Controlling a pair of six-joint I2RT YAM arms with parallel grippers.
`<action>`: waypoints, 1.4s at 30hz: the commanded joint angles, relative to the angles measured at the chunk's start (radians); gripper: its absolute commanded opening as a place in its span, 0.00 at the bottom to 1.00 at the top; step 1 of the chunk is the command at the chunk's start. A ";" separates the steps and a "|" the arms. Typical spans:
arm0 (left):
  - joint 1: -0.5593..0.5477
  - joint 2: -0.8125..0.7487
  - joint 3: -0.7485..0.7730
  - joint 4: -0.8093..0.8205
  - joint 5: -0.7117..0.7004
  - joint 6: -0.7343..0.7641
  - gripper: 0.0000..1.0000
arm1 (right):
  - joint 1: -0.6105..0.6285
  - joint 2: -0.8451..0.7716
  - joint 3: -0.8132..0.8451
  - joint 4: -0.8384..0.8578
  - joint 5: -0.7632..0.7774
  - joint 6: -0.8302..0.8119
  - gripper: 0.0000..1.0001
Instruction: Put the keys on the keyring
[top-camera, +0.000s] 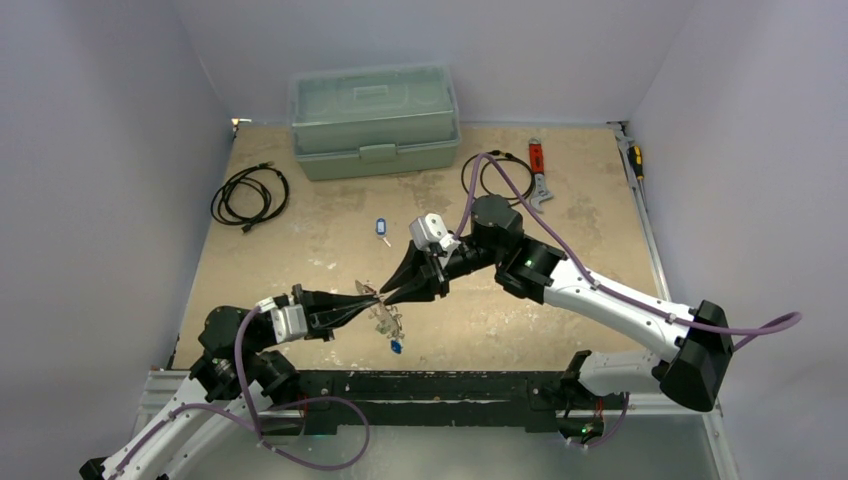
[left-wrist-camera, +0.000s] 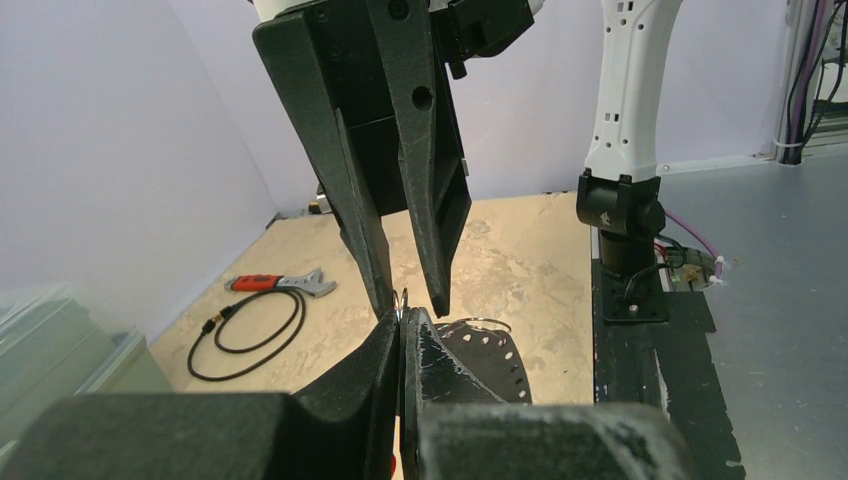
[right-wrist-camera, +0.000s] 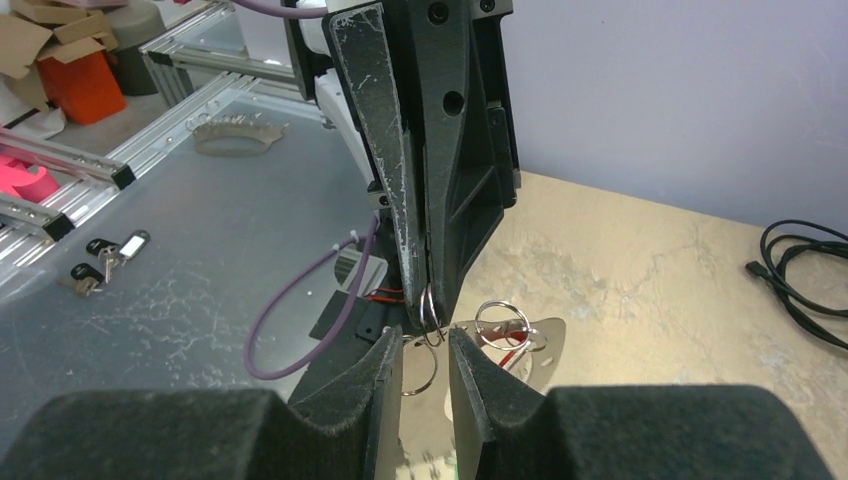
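From above, the keyring was all but lost where the two grippers met near the table's (top-camera: 300, 250) near edge. Only the wrist views showed it clearly. The left gripper (right-wrist-camera: 428, 300) was closed tight on the keyring (right-wrist-camera: 428, 310), pinching its upper part so that the rest hung below the tips. The right gripper (right-wrist-camera: 425, 345) stood narrowly parted, one finger on each side of the hanging loop. Whether either finger touched the wire could not be told. In the left wrist view only a sliver of the ring showed above the shut fingers.

Just below the tips hung a metal plate (top-camera: 385, 322) with holes, its outline hard to follow. A second ring (right-wrist-camera: 503, 318) hung at its edge with something red behind it, too small to name. A blue key (top-camera: 397, 347) hung at the plate's near edge. Another blue key (top-camera: 381, 229) lay alone farther back, well apart from both grippers.

The green box (top-camera: 375, 120) at the back stood with its lid down and latched. Its cloudy walls gave no view of any contents. A coiled cable (top-camera: 250, 193) lay to the left of the box. A wrench (top-camera: 537, 165) lay to its right, beside a second coil partly hidden by the right arm. The left arm's base was cut off at the bottom of the top view.
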 joint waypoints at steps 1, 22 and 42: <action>0.002 -0.011 0.017 0.051 -0.016 0.003 0.00 | -0.005 0.001 0.046 0.047 -0.011 0.018 0.26; 0.002 -0.015 0.019 0.046 -0.041 0.003 0.00 | -0.004 0.023 0.046 0.086 -0.028 0.049 0.26; 0.004 -0.008 0.020 0.038 -0.067 0.005 0.00 | -0.004 0.051 0.056 0.129 -0.083 0.088 0.00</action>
